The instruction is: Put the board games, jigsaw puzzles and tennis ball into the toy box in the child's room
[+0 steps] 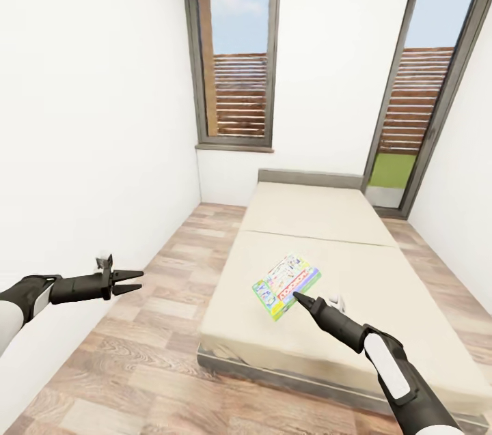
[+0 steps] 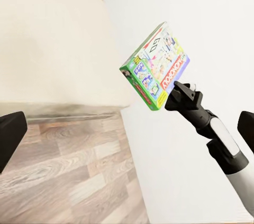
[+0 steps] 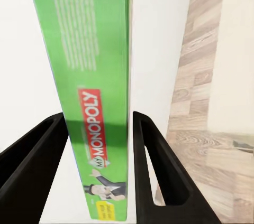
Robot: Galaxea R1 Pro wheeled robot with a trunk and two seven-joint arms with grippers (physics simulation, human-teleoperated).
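Right tool (image 3: 98, 166) clamps flat glossy cardboard board game (image 1: 286, 285) above smooth beige bed (image 1: 383, 271); left tool (image 1: 133, 281) gapes empty.

A flat board game (image 1: 286, 285) with a green edge and busy pastel cover sits tilted over the beige bed (image 1: 321, 216), pinched edge-on.

Plain beige bed (image 1: 355, 353) on plank floor (image 1: 157, 312), low grey headboard (image 1: 309, 179).
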